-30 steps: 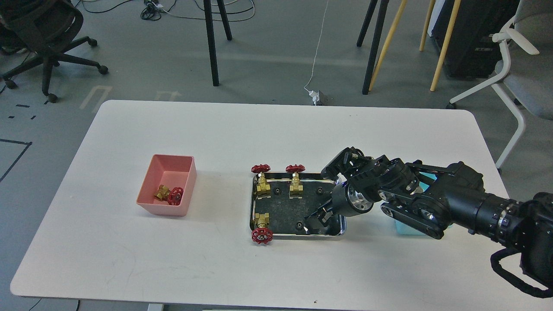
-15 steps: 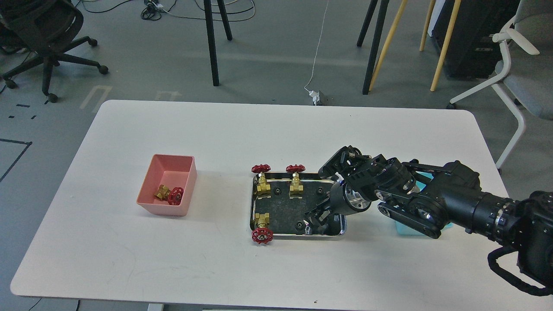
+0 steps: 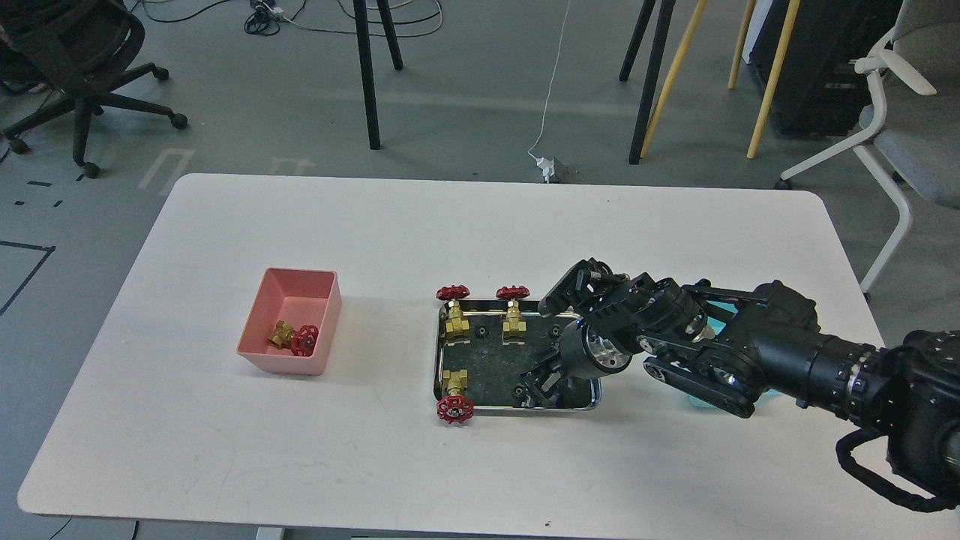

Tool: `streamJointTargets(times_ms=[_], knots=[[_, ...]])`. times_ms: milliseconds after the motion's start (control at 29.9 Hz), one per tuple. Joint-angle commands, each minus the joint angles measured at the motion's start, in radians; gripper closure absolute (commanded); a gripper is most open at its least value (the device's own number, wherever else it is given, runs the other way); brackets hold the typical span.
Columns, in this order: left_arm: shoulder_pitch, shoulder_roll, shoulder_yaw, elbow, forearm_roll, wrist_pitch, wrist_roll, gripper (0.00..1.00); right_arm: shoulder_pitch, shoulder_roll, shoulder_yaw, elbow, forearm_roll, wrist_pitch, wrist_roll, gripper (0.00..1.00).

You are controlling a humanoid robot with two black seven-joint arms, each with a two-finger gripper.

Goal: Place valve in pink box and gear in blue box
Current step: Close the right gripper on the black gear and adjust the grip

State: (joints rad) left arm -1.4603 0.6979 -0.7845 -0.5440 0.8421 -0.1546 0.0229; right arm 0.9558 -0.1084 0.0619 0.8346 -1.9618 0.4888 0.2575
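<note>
The right gripper (image 3: 538, 384) reaches down into the steel tray (image 3: 517, 409) near the table's middle, beside a tiny black gear (image 3: 518, 391). Its fingers look too dark to tell apart.

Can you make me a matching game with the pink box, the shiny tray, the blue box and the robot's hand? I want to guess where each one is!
Things:
1. pink box
2. steel tray
3. blue box
4. right gripper

Places:
A. mostly hidden behind the black arm
B. on the left side of the table, with one valve inside
C. reaching down into the tray's near right corner
D. in the middle of the table, with three valves in it

Pairs: 1-B, 2-D, 3-A, 4-C
</note>
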Motion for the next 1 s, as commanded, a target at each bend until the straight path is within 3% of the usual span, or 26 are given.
streamJointTargets(times_ms=[0,969], knots=[[-0.002,0.000,-0.001,0.010,0.000,0.000,0.000,0.04,0.000,-0.004,0.001,0.003,0.000,0.000,-0.001,0.56],[-0.009,0.002,-0.001,0.016,0.000,0.000,0.000,0.04,-0.009,-0.059,-0.002,0.074,-0.032,0.000,-0.006,0.52]])
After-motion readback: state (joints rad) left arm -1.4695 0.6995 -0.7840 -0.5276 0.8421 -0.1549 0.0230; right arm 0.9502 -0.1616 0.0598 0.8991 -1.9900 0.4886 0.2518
